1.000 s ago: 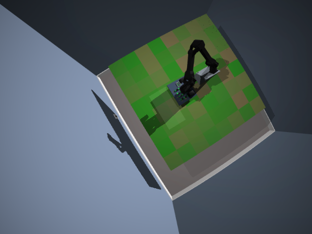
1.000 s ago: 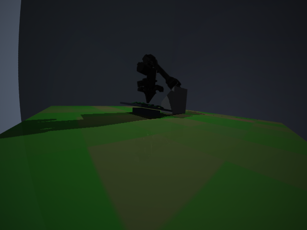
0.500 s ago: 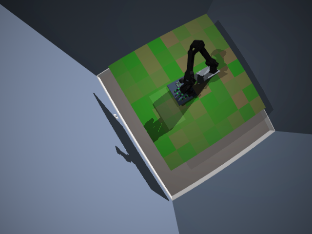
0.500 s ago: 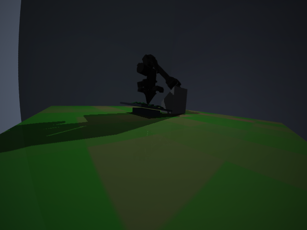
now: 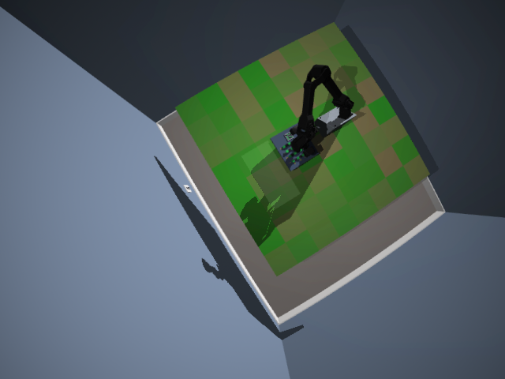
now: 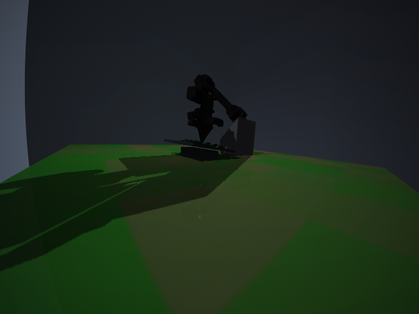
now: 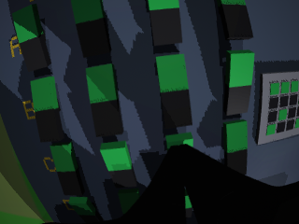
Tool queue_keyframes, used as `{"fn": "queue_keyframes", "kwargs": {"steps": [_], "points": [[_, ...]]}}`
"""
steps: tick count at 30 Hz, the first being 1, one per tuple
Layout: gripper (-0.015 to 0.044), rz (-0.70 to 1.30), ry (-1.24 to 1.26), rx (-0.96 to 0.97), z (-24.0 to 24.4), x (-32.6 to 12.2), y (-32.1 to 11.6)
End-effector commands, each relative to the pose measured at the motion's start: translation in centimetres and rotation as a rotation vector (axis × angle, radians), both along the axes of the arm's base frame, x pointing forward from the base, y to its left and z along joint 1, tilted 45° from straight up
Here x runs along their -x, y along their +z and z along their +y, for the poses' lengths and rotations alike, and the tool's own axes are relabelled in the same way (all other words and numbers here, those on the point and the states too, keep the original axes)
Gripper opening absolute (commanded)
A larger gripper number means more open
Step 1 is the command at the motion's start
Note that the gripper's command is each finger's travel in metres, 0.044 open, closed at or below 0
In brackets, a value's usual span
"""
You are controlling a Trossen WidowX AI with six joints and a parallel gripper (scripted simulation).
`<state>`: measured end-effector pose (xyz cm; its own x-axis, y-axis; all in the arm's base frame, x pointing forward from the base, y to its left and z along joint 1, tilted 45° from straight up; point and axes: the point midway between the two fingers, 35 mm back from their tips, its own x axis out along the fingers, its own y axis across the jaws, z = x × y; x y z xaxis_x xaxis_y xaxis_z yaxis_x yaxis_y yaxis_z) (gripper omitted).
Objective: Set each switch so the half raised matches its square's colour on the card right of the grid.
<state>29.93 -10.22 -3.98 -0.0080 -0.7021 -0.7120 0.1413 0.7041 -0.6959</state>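
The dark blue tilted panel (image 5: 276, 140) (image 6: 171, 140) carries a grid of switches with green and dark halves. My gripper (image 5: 299, 145) (image 6: 201, 140) (image 7: 178, 152) is shut and empty, pointing down with its tip at the panel. In the wrist view the tip covers most of the row C, third-column switch (image 7: 174, 140); contact is unclear. The neighbouring row C switches (image 7: 116, 159) (image 7: 235, 137) show. The card (image 5: 289, 136) (image 7: 263, 107) is cut off at the right; its top row's visible squares are green, its second row's dark. Row D is mostly hidden by my fingers.
The panel rests on a dark block (image 6: 200, 153). A grey base plate (image 5: 332, 118) lies by the arm's foot. The patchwork green and brown top (image 5: 241, 89) surrounds them, with broad dark shadows across it. A pale wall edge (image 5: 232, 246) borders the area.
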Motion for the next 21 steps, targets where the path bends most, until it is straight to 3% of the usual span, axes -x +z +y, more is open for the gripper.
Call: {"fn": "queue_keyframes", "kwargs": {"steps": [1,21], "points": [[0.0,0.003,0.003,0.006,-0.13,0.01,-0.01],[0.0,0.003,0.003,0.006,-0.32,0.0,-0.19]]}}
